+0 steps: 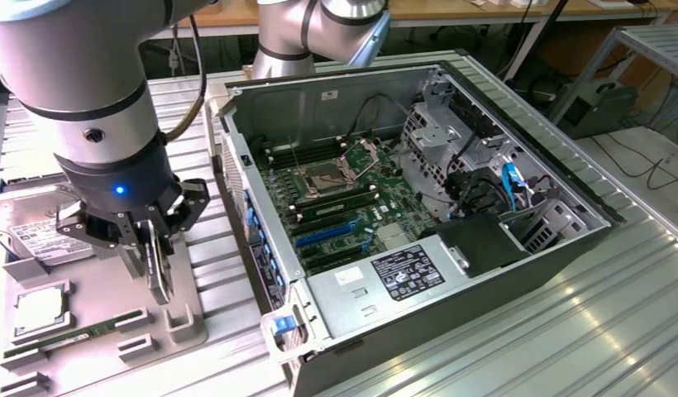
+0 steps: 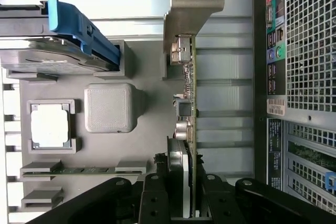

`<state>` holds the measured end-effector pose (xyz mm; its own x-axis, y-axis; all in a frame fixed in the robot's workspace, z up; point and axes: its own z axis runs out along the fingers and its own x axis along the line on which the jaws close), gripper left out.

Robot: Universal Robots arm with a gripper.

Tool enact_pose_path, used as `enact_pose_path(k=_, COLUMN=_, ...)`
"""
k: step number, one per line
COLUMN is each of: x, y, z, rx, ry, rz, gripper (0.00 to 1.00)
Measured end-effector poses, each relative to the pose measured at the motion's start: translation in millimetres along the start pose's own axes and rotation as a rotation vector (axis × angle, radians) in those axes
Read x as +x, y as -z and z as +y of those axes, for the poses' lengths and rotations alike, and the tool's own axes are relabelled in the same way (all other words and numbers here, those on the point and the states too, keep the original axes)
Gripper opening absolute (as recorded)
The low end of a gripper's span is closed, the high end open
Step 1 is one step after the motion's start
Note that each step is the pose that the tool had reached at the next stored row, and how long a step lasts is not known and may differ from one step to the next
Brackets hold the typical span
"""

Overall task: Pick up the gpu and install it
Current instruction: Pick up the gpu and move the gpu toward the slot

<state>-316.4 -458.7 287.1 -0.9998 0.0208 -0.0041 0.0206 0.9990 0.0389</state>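
Observation:
The gpu [image 1: 159,271] is a thin green card seen edge-on, hanging upright below my gripper [image 1: 150,248]. My gripper is shut on it, over the grey parts tray [image 1: 184,327] at the exterior view's left of the open computer case [image 1: 560,178]. In the wrist view the gpu [image 2: 190,103] runs away from my gripper [image 2: 185,181], whose black fingers [image 2: 157,187] press on both of its faces. Its silver bracket [image 2: 190,3] is at the far end. The motherboard [image 1: 350,194] with blue expansion slots [image 1: 326,236] lies bare inside the case.
The tray holds a hard drive [image 2: 47,59] in a blue caddy [image 2: 79,24], a processor [image 2: 50,124], a memory stick [image 2: 79,170] and a grey block [image 2: 107,107]. The case's perforated rear panel [image 2: 304,51] stands close beside the card. A power supply [image 1: 411,273] fills the case's near end.

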Motion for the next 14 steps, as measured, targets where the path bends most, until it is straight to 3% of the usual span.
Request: enact_pose_path(k=14, x=-0.1, y=29.9, z=1.2, rx=0.0001, ry=0.0, rz=0.0, gripper=0.29)
